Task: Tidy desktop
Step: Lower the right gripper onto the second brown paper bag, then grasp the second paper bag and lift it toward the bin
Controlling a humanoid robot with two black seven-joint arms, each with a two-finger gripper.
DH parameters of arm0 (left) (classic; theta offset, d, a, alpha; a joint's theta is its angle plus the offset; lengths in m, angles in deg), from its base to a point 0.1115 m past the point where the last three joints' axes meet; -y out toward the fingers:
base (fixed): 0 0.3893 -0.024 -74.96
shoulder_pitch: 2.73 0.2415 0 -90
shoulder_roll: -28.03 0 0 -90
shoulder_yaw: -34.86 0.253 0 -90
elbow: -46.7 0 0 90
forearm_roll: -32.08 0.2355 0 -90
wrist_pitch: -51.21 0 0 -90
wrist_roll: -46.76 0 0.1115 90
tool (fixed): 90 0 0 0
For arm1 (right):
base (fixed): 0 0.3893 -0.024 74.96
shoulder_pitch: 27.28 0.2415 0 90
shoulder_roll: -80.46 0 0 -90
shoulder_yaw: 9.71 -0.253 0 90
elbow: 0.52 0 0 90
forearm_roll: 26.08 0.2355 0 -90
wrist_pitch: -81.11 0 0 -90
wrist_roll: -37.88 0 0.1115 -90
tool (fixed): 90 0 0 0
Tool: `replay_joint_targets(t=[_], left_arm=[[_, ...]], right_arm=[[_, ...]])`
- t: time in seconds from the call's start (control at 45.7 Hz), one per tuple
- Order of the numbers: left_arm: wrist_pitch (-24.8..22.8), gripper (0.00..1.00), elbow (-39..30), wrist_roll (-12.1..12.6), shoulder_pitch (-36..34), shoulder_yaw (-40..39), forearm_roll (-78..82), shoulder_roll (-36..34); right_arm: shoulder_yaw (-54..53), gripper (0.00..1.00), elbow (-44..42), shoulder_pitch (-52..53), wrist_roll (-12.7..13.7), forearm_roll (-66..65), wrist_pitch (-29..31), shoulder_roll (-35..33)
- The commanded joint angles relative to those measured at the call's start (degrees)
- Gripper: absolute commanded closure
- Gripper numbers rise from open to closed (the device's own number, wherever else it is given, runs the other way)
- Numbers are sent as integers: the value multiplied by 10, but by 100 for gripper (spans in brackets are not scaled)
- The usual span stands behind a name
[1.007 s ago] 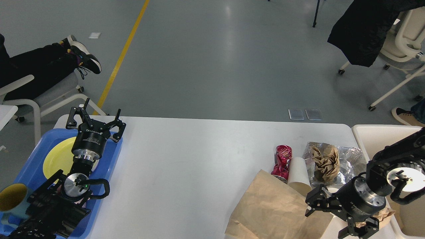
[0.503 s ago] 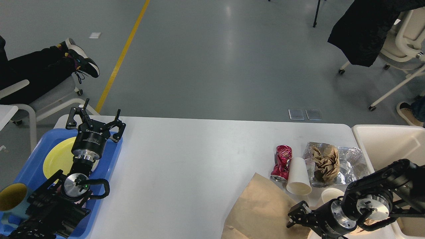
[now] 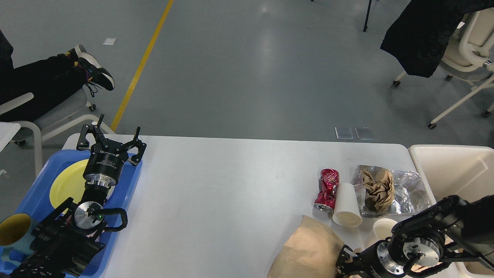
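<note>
The desktop (image 3: 231, 185) fills the lower middle of our view, a broad white top with its clutter bunched at four o'clock. Beyond its edge at three o'clock stands the cream bin (image 3: 444, 162); at eight o'clock the blue tray (image 3: 38, 181) carries a yellow plate (image 3: 67, 183), with a yellow-lined mug (image 3: 13, 229) at its near corner. The brown paper bag (image 3: 308, 247) lies at five o'clock, partly off the bottom of the view. Behind it sit the foil wrapper (image 3: 413, 189) holding crumpled brown paper (image 3: 380, 187), then a toppled white paper cup (image 3: 345, 204) touching a crushed red can (image 3: 327, 185), and a second cup (image 3: 380, 229) near our right arm.

Our left gripper (image 3: 110, 137) hovers over the tray's far edge, fingers spread wide and empty. Our right gripper (image 3: 347, 264) sits low at the bag's right edge, seen dark and end-on, so we cannot tell how its fingers stand.

We judge the bag is the piece in hand. To do it well, we should pinch one firm fold, not a loose flap, lift clear of the cups, and swing toward the bin without sweeping them off.
</note>
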Motion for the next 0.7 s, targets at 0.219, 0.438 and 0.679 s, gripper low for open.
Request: replay_joint_targets(t=[0.219,0.438,0.679], left_arm=[[0,4,0,0,0,0,0,0],[0,4,0,0,0,0,0,0],[0,4,0,0,-1,0,0,0]], right_arm=[[-1,100,1,6,2,3,14,7],[0,100,8,53,0,10,113,-11],[19,100,41,216,0,29,299,-43]])
